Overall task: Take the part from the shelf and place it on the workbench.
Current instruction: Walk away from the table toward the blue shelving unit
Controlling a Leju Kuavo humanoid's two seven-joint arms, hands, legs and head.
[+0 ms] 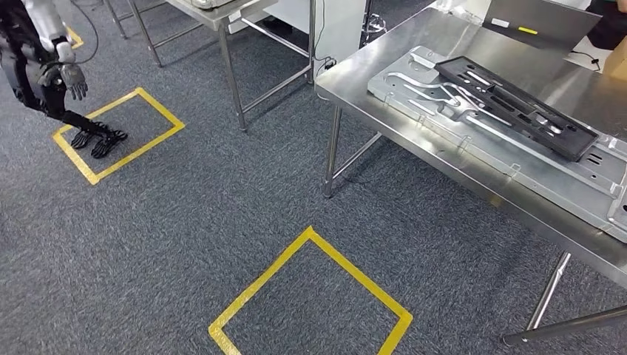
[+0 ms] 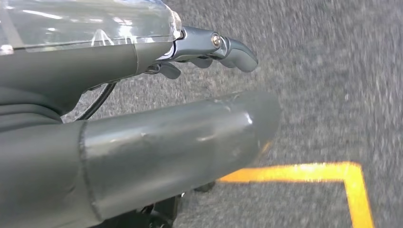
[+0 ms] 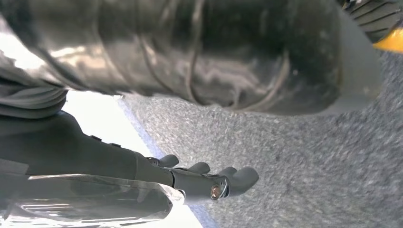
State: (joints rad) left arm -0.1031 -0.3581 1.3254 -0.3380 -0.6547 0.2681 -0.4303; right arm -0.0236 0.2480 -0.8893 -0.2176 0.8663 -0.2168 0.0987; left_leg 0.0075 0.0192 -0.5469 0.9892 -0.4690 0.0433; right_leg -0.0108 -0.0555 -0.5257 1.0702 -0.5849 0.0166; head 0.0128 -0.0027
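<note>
A long black slotted part (image 1: 517,103) lies flat on a silver fixture plate (image 1: 473,144), which rests on the steel workbench (image 1: 414,44) at the right of the head view. My left hand (image 2: 190,47) hangs over grey carpet beside a yellow tape corner (image 2: 351,180), its fingers (image 2: 237,50) loosely extended and holding nothing. My right hand (image 3: 190,183) also hangs above the carpet, with its fingers (image 3: 242,178) spread and nothing in them.
Another humanoid robot (image 1: 44,66) stands at the far left in a yellow tape square (image 1: 159,111). A second yellow square (image 1: 310,237) marks the carpet in front of me. A steel table (image 1: 222,15) stands at the back. A grey flat case (image 1: 540,22) lies on the workbench's far end.
</note>
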